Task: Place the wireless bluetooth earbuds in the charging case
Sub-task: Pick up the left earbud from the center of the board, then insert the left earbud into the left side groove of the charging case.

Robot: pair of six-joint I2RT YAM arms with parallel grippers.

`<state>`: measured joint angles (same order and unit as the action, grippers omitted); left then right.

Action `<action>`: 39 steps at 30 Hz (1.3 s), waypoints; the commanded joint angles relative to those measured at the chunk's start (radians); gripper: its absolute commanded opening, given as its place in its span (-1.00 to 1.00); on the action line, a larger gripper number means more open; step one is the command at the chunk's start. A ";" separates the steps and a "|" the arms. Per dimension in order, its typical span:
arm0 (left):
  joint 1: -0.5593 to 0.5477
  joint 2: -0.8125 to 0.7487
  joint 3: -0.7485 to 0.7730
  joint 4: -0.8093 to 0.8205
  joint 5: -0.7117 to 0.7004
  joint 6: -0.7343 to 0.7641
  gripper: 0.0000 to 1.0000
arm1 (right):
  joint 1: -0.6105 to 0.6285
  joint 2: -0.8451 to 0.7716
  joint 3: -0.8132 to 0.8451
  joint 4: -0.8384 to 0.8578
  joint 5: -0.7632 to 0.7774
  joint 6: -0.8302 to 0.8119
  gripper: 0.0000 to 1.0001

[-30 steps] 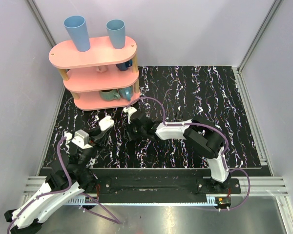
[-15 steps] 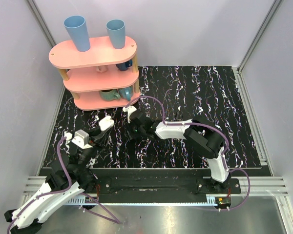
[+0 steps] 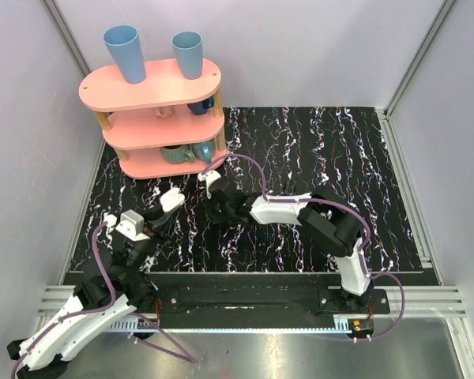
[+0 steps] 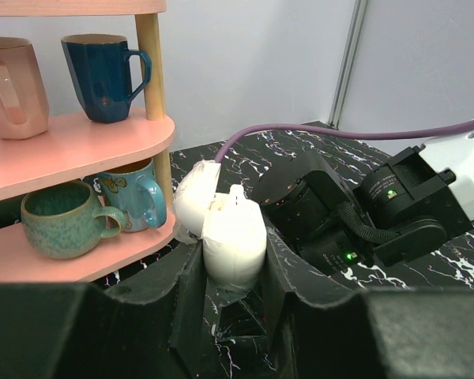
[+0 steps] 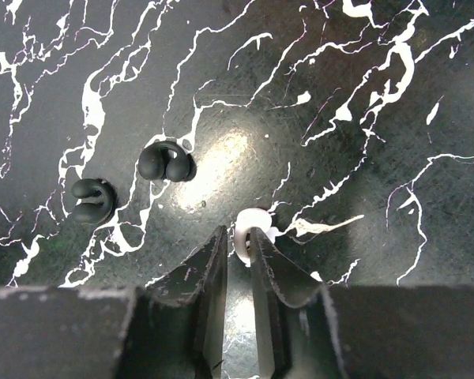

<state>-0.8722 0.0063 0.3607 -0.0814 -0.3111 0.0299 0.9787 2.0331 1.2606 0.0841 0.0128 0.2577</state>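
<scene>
My left gripper is shut on the white charging case and holds it upright well above the table. In the top view the case sits in that gripper left of centre. My right gripper points down at the marbled table, and its nearly closed tips pinch the near edge of one small white earbud. In the top view it is right of the case. The second earbud is not in view.
Two small black rounded pieces lie on the table left of the earbud. A pink three-tier shelf with mugs and blue cups stands at the back left, close behind the case. The right arm's wrist is just beyond the case.
The right wrist has shifted slightly over the same spot on the table. The left arm and the case have not moved.
</scene>
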 commanded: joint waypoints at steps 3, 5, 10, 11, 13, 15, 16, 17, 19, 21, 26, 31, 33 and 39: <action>0.001 -0.160 0.034 0.029 0.003 -0.002 -1.00 | 0.000 0.007 0.048 -0.030 0.039 -0.025 -0.67; 0.001 -0.160 0.034 0.026 0.004 -0.002 -1.00 | 0.000 -0.005 0.046 -0.030 0.042 -0.017 -0.70; 0.001 -0.154 0.035 0.025 0.006 0.007 -1.00 | 0.000 -0.063 0.042 -0.030 0.053 0.027 -0.82; 0.001 -0.147 0.035 0.026 0.007 0.011 -1.00 | -0.002 -0.077 0.039 -0.033 0.050 0.041 -0.89; 0.001 -0.141 0.035 0.026 0.013 0.013 -1.00 | 0.000 -0.124 0.030 -0.033 0.047 0.086 -0.90; 0.001 -0.131 0.037 0.028 0.020 0.018 -1.00 | 0.000 -0.161 0.013 -0.033 0.053 0.139 -0.95; 0.001 -0.128 0.037 0.026 0.021 0.018 -1.00 | -0.002 -0.204 0.005 -0.033 0.058 0.161 -0.99; 0.001 -0.121 0.038 0.026 0.021 0.018 -1.00 | -0.002 -0.227 -0.013 -0.035 0.065 0.184 -1.00; 0.001 -0.117 0.040 0.026 0.023 0.018 -1.00 | -0.005 -0.289 -0.029 -0.034 0.090 0.247 -1.00; 0.001 -0.112 0.040 0.031 0.026 0.018 -1.00 | -0.008 -0.326 -0.046 -0.047 0.102 0.311 -1.00; 0.002 -0.114 0.031 0.048 0.023 0.018 -1.00 | -0.014 -0.470 -0.124 -0.069 0.194 0.507 -1.00; 0.002 -0.098 -0.012 0.145 0.033 0.028 -1.00 | -0.014 -0.623 -0.170 -0.075 0.257 0.686 -1.00; 0.001 -0.078 -0.035 0.195 0.035 0.031 -1.00 | -0.015 -0.654 -0.168 -0.078 0.251 0.719 -1.00; 0.002 -0.012 -0.149 0.403 0.033 0.076 -1.00 | -0.015 -0.689 -0.035 -0.311 0.254 0.820 -1.00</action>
<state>-0.8722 0.0059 0.2680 0.1184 -0.2947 0.0578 0.9680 1.3674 1.1107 -0.0757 0.2253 0.9524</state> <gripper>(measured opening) 0.338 0.064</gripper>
